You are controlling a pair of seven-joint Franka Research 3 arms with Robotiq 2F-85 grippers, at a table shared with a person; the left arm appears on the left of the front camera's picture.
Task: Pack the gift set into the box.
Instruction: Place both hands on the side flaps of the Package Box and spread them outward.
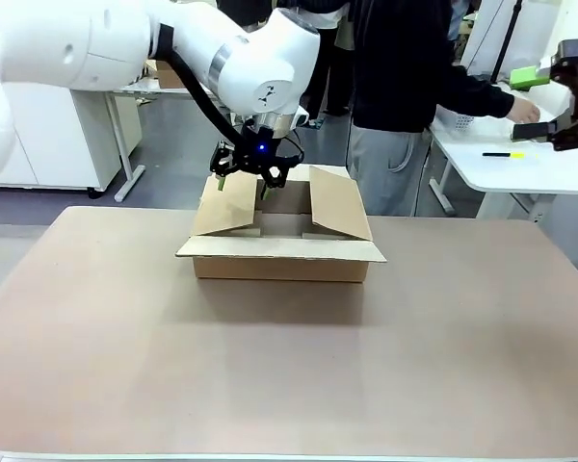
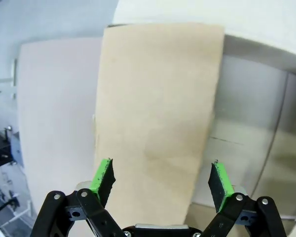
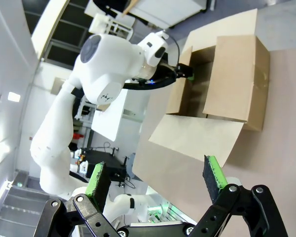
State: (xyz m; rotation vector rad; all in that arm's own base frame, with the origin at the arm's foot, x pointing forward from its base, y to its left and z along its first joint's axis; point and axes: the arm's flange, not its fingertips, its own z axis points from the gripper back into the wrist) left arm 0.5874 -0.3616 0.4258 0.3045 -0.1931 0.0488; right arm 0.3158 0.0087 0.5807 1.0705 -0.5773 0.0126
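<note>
The box (image 1: 279, 260) sits on the surface (image 1: 289, 375), centred toward the far side; the left pincer (image 1: 243, 180) hangs over its left flap; the right pincer (image 1: 547, 101) is raised far right; a person (image 1: 405, 87) stands behind.

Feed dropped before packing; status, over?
Left gripper open, over left flap of box. Right gripper open, off to the side. Side flaps lean inward over the opening.
</note>
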